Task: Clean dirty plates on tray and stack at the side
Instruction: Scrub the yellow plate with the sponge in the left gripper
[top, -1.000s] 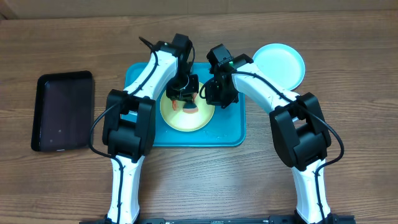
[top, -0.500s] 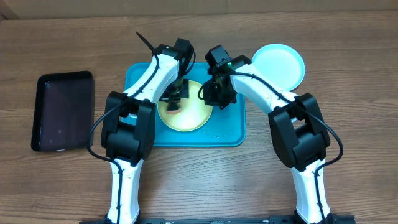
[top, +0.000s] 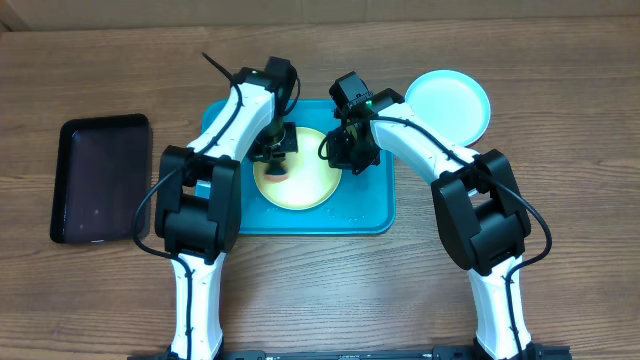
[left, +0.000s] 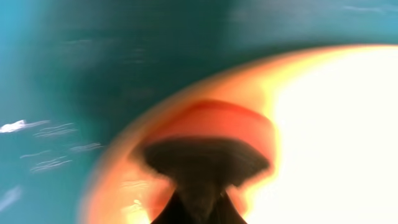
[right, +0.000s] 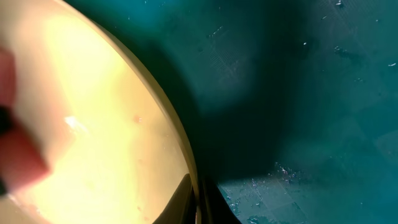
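Observation:
The yellow-green plate (top: 310, 182) lies on the turquoise tray (top: 370, 215). My left gripper (top: 272, 158) is over the plate's left part, shut on a red-orange sponge (top: 277, 172) that is pressed on the plate. The left wrist view is blurred and shows the sponge (left: 214, 121) at the plate's rim (left: 336, 137). My right gripper (top: 346, 155) is shut on the plate's right rim. The right wrist view shows its fingers (right: 196, 202) pinching the edge of the plate (right: 93, 112) above the wet tray (right: 298, 93). A light blue plate (top: 449, 104) lies on the table to the right of the tray.
A smaller black tray (top: 100, 180) lies on the wooden table to the left of the turquoise tray. Both arms cross above the tray's back half.
My left gripper has dragged the sponge from the plate's middle to its left part. The right gripper has kept its hold on the rim and barely moved.

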